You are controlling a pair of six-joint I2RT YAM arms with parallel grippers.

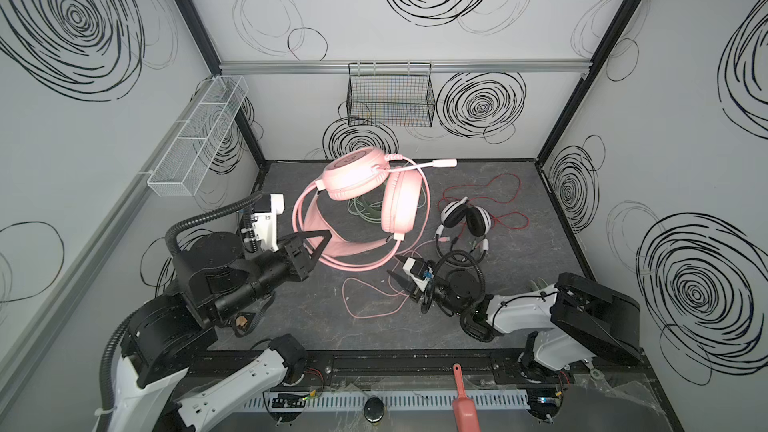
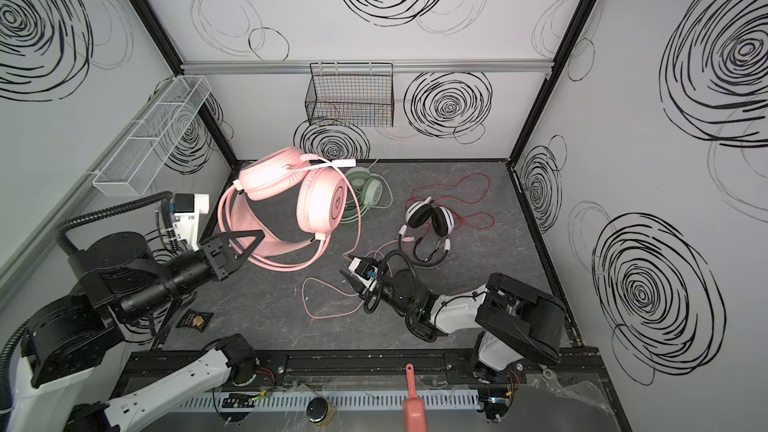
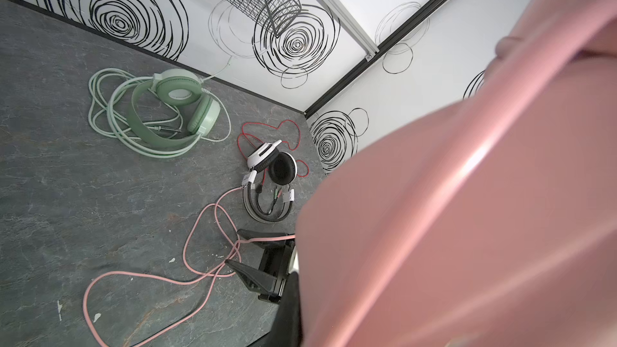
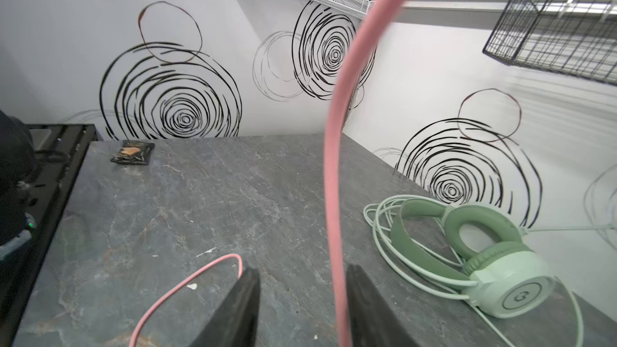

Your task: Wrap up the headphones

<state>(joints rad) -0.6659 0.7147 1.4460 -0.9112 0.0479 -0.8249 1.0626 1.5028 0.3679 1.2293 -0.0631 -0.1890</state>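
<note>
Though it hangs clear above the grey surface (image 1: 532,284), the pink headset (image 1: 353,178) is in my left gripper (image 1: 326,239), clamped tight on its headband (image 1: 349,247). Beyond it on the surface lies the mint-green headset (image 3: 167,108), to the right the smaller white-and-black headset (image 1: 465,218). My right gripper (image 4: 302,273) stands spread around the thin pink cable (image 4: 334,161), not pinching it.

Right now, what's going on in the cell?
The left claw is shut on the headband of the pink headset, holding it up off the table. The right claw sits low with its jaws apart and the pink cable running between them; the rest of that cable lies loose on the table. The green headset and the white-and-black headset lie untouched, their cables loose around them.
</note>
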